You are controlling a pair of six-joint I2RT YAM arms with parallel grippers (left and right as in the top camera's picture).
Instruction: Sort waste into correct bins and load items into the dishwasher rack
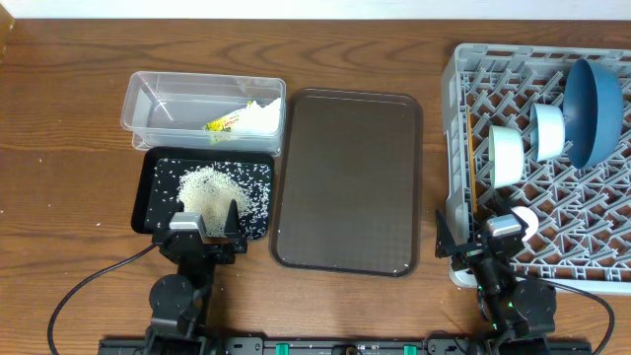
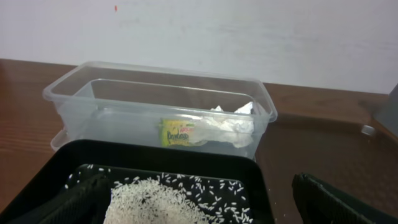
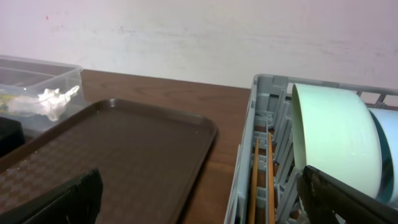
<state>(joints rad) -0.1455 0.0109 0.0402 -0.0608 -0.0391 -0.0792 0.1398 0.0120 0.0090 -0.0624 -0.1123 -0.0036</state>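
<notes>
Wooden tabletop (image 1: 59, 118): rice (image 1: 209, 184) binned in black tray (image 1: 158, 158) at nine o'clock, bowls (image 1: 548, 133) pegged upright in rack (image 1: 463, 69) at three; left gripper (image 1: 207, 213), right gripper (image 1: 485, 235) spread.

overhead: high, straight down, whole table (image 1: 59, 128) | left wrist: low, close, facing clear tub (image 2: 124, 118) over black tray (image 2: 163, 155) | right wrist: low, facing brown tray (image 3: 124, 149), rack (image 3: 245, 165) edge | shared: clear tub, apparently, at right-wrist view's left

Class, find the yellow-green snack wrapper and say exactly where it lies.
Overhead, the snack wrapper lies inside the clear tub just right of its middle, beside the crumpled tissue, behind the black rice tray.
</notes>
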